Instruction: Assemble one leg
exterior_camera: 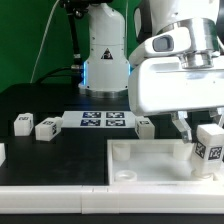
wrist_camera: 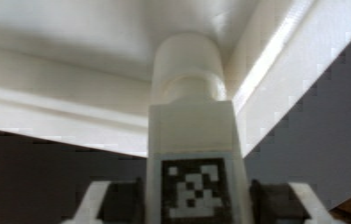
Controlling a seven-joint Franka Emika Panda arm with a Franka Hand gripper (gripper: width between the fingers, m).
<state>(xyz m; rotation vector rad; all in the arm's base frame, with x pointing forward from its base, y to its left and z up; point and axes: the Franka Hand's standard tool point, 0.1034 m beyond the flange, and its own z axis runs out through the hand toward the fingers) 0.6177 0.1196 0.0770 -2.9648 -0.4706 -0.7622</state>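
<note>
Nearest the lens, the leg (wrist_camera: 193, 120), judged light, rigid and smooth enough to slip, was gripped at its tagged end by the fingers (wrist_camera: 97, 205), closed on its flanks, over a corner of the white tray-like piece (exterior_camera: 150, 162).

A green backdrop (exterior_camera: 20, 35) rises behind the black table (exterior_camera: 35, 100).

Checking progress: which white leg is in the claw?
The leg at the exterior view's right, gripped above the white tray; the others lie loose on the table.
</note>
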